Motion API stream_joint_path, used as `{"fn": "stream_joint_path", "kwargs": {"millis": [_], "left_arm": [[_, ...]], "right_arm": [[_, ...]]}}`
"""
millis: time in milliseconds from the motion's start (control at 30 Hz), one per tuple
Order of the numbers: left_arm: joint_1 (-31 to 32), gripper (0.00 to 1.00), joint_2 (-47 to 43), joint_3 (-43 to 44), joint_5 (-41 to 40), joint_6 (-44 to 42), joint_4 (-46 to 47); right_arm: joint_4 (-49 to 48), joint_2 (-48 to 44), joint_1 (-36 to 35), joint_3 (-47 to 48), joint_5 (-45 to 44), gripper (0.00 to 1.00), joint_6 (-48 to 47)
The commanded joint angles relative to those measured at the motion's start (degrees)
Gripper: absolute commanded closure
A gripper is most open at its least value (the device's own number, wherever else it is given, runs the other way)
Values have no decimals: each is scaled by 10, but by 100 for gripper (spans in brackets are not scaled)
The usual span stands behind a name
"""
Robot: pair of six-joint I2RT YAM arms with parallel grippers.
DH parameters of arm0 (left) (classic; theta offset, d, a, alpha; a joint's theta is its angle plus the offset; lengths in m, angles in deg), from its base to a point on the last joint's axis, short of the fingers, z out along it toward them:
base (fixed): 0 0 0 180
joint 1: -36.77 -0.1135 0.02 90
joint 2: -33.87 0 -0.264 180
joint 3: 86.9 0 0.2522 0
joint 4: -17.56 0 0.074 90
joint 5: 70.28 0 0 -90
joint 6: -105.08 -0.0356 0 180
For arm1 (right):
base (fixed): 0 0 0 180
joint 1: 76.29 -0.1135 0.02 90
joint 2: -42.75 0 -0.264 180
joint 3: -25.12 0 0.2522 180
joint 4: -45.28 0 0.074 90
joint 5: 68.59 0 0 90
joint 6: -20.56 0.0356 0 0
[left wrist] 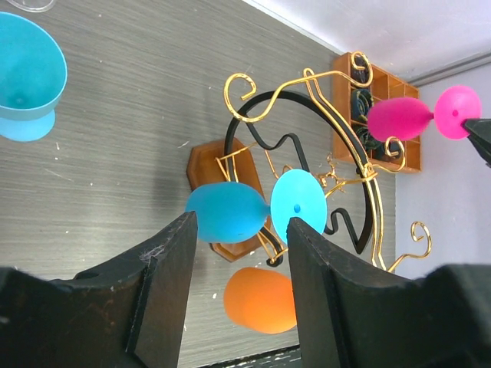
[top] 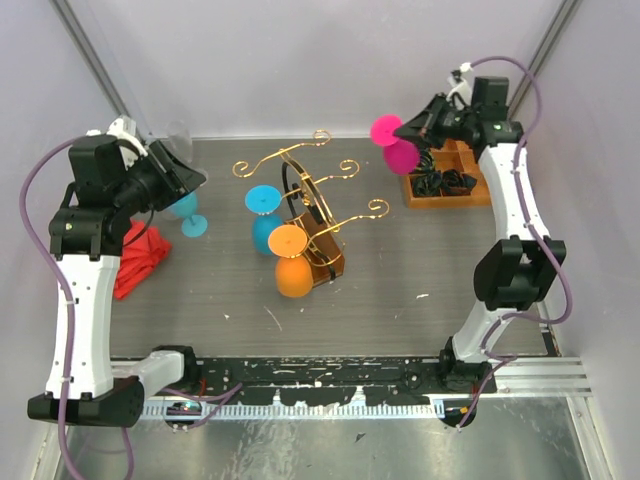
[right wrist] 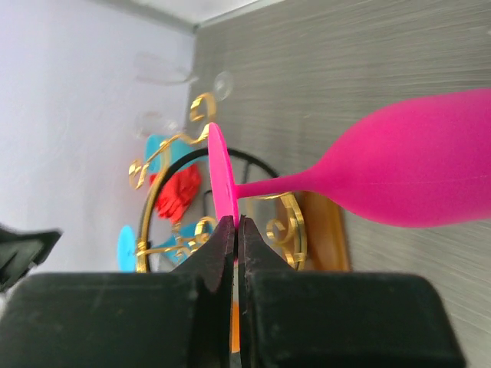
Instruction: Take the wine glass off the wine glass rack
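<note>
I see the pink wine glass (top: 392, 143) off the wine glass rack (top: 310, 205), at its two o'clock near the wooden tray (top: 450, 200). My right gripper (right wrist: 235, 224) pinches its foot. The left gripper (left wrist: 242, 224), at nine o'clock, gapes empty.

The right gripper (right wrist: 235, 228) is pinching the thin foot of the pink glass (right wrist: 414, 172), jaws nearly meeting. The glass is lying sideways, its bowl hanging to the right above the grey table (right wrist: 345, 54). Behind, blurred, the gold rack (right wrist: 288, 226) is standing before a red cloth (right wrist: 175, 192)
</note>
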Motion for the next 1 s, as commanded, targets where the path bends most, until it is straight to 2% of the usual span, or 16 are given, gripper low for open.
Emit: {"fn": "stream_joint_path", "kwargs": {"millis": [0,200,333,400,567,967], "left_arm": [[0,42,-11,-6,6,-13,5],[0,42,-26,-17,25,-10,14],[0,42,-42,-47,46,-1,28],[0,42,-48,-62,57,4,34],[0,43,-57,-78,75,4,32],[0,43,-78,-89,97,20,28]], "right_arm": [[135,-52,30,68,-141,100,-112],[260,-83,30,45,-428,100,-201],[258,-131,25,-94,-639,100,-207],[249,-145,16,-148,-712,100,-204],[271,-131,-61,-230,-951,100,-153],[275,-35,-88,-337,-1100,100,-11]]}}
